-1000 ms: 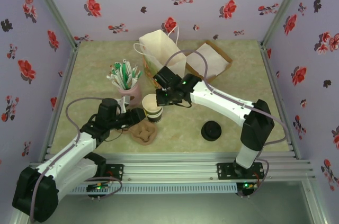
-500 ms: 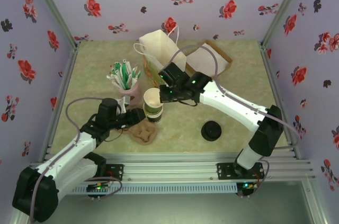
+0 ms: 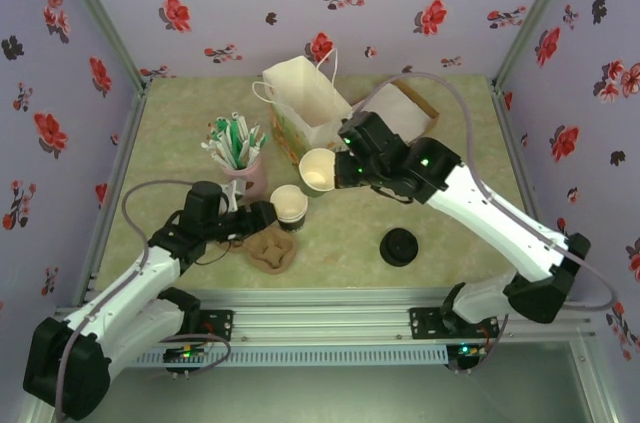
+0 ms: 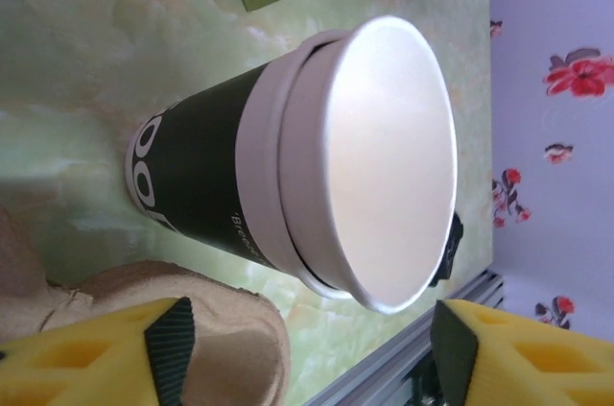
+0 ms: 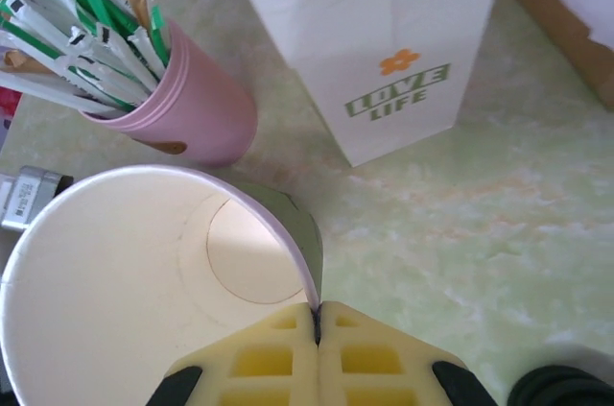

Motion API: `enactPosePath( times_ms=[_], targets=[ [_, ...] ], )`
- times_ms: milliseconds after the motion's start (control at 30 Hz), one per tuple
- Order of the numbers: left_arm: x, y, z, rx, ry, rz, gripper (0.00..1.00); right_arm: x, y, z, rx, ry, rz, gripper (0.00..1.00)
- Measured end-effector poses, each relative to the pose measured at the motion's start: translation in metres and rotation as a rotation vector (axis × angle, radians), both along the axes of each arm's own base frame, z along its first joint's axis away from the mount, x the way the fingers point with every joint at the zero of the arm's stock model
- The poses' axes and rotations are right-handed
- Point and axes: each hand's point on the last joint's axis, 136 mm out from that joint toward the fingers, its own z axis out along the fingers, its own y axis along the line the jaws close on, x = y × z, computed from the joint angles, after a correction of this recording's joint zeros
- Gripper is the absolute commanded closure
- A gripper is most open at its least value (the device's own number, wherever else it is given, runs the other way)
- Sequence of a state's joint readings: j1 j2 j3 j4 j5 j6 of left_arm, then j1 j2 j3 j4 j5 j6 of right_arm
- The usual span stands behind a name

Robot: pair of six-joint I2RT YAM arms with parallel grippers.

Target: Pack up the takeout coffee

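Yellow-padded, the left gripper (image 3: 268, 215) sits open near the counter's (image 3: 180, 123) near edge, left of centre. Its fingers are clear of the takeout coffee cup (image 3: 289, 205), which stands upright and open-topped just beside a brown pulp carrier (image 3: 271, 251). Further right, a second paper cup (image 3: 317, 169) hangs above the counter, its rim pinched in the closed right gripper (image 3: 338, 171). The black lid (image 3: 400, 246) lies apart, toward the near right.

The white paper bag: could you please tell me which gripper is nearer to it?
Right. The right gripper, shut on the lifted cup, is just in front of the bag; the left gripper sits farther toward the near edge, open beside the standing cup.
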State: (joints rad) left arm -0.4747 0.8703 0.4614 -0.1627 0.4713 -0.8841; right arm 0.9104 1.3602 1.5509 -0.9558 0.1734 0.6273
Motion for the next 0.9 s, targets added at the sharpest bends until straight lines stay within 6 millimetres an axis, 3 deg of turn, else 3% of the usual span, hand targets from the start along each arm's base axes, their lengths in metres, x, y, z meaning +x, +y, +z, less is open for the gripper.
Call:
enactPosePath(
  times_ms=[67, 300, 567, 733, 900],
  targets=[
    [0.000, 0.001, 0.008, -0.004, -0.016, 0.001, 0.01, -0.004, -0.014, -0.003, -0.011, -0.001, -0.018, 1.00],
    [-0.006, 0.005, 0.061, -0.022, -0.132, 0.003, 0.01, -0.021, -0.052, -0.047, -0.097, 0.063, -0.054, 1.00],
    [-0.027, -0.014, 0.111, -0.001, -0.259, -0.074, 0.01, -0.034, -0.066, -0.110, -0.176, 0.179, -0.060, 1.00],
    [-0.035, -0.034, 0.111, 0.065, -0.285, -0.133, 0.01, -0.031, -0.056, -0.132, -0.176, 0.227, -0.047, 1.00],
    [-0.037, -0.049, 0.090, 0.152, -0.276, -0.175, 0.01, -0.024, -0.043, -0.148, -0.173, 0.256, -0.035, 1.00]
  ],
)
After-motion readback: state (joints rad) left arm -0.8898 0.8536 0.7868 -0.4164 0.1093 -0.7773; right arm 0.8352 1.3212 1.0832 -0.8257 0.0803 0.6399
